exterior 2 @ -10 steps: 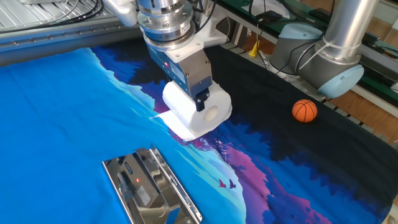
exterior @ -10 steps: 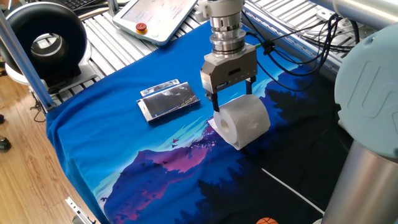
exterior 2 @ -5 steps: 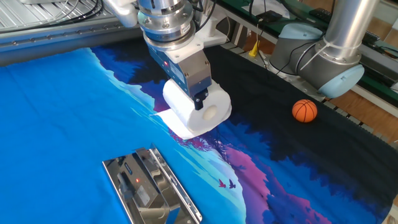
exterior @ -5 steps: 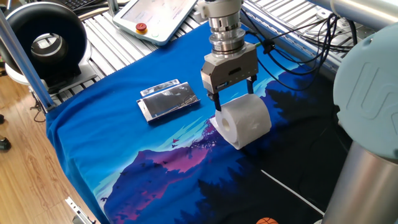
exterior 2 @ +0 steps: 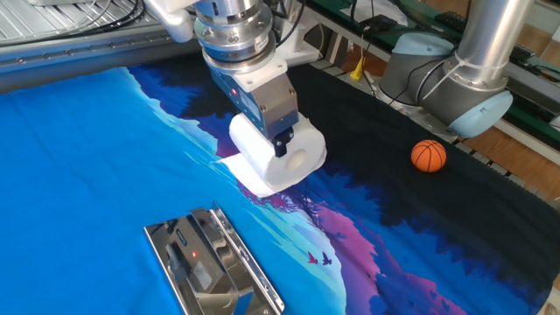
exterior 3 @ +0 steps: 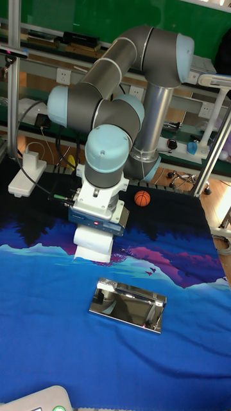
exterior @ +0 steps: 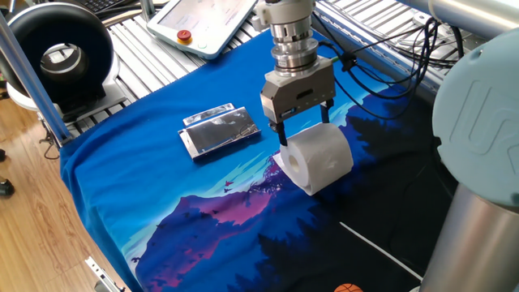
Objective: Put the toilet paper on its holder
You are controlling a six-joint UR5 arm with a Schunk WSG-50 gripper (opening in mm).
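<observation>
near edge of the surface was bare blue mountain-print cloth. next in, the flat rectangular chrome holder with the dark mirror face lay flat on the cloth, well apart from the roll and untouched. it looked parked there as the drop target, long side roughly matching the roll's length.

beyond it, the fat white embossed toilet paper roll lay on its side on the cloth, hollow core facing outward and a loose sheet trailing flat beside it. so the task's thing was on the surface, not on the holder.

the two-finger tool hung at a tilt over the roll, dark fingers straddling its length at the two ends. side-on orientation presumably left the core free for the holder. i couldn't tell whether the fingers were clamped on the roll or just bracketing it; the roll didn't look squashed or lifted.

judgement: grasp step, transfer not yet begun. soft tissue would deform under squeeze; the trailing sheet could drag.

far side: small orange ball near the arm base, white pendant with red button off the cloth.
</observation>
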